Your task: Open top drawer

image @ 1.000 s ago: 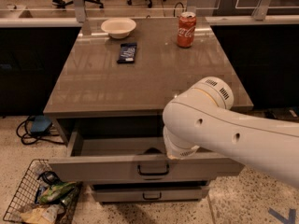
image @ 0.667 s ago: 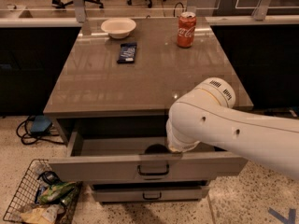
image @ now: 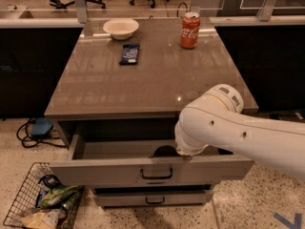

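The top drawer [image: 105,170] stands pulled out under the grey table top, showing a plain grey interior and a small black pull handle [image: 156,174] on its front. My white arm [image: 224,128] reaches in from the right and hangs over the drawer's right half. My gripper [image: 165,151] shows only as a dark shape just inside the drawer, behind the front panel above the handle; the arm hides most of it.
A lower drawer [image: 152,198] sits shut beneath. On the table top [image: 152,80] are a white bowl [image: 120,28], a dark snack bar [image: 129,53] and a red cola can [image: 189,30]. A wire basket [image: 40,205] with packets stands at the lower left on the floor.
My arm has swung to the right, uncovering more of the drawer's front and handle. The drawer stays pulled out about as far as before.
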`<state>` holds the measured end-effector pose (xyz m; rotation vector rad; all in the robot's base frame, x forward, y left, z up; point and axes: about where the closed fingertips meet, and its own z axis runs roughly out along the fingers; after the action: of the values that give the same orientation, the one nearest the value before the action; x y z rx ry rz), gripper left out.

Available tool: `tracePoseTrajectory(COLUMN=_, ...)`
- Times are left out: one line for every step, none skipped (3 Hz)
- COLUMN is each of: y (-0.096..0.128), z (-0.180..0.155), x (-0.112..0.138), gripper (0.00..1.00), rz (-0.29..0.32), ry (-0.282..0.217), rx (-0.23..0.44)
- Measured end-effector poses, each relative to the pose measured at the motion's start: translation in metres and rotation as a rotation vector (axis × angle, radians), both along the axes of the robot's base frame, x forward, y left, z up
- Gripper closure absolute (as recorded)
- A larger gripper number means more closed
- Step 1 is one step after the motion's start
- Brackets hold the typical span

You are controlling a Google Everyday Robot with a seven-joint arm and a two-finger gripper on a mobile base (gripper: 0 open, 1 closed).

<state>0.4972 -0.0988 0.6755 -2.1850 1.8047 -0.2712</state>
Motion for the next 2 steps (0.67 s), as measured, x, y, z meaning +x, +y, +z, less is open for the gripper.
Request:
tracePoseTrajectory(y=-0.006, z=-0.015, x=-0.018, gripper=1.0, rz=-0.045, ry=0.055, rx=0.003)
tracePoseTrajectory(y=-0.01, z=-0.022, x=-0.031, gripper=1.0, rz=-0.069, ry=0.087, rx=0.004)
